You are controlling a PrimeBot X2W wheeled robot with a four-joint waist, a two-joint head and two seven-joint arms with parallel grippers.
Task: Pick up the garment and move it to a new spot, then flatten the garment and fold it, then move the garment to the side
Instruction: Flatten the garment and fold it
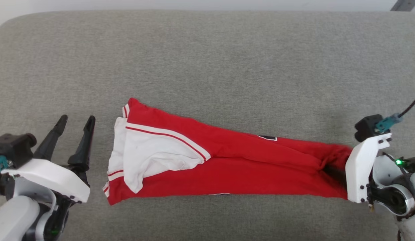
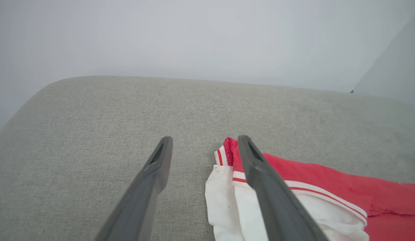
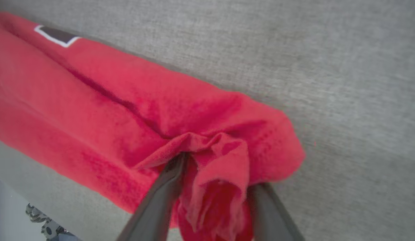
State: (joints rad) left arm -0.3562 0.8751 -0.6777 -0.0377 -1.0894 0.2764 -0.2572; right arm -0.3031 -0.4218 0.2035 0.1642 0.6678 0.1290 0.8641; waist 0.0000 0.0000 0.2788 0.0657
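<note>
The garment point(image 1: 227, 167) is laid as a long narrow band on the grey cushion point(image 1: 207, 60), nearer its front edge than its back edge, and is stretched from L to R across the middle. At the L end a white sleeve point(image 1: 150, 154) w/ red-white striped trim is folded over the red body. A small black patch w/ white outline point(image 1: 267, 137) is seen at the band's far edge, approx. past its midpoint. The R end is bunched up and narrowed.

The left claw point(image 1: 77, 117) is held wide, w/ nothing between its fingers. It is set just beside the sleeve end, apart from the cloth in the head view.

The right claw point(image 3: 217, 174) is placed at the bunched R end. Its fingers point(image 3: 167, 187) are spread, and a wad of red cloth is gathered between them. Whether that cloth is pinched or only lying there can't be told
</note>
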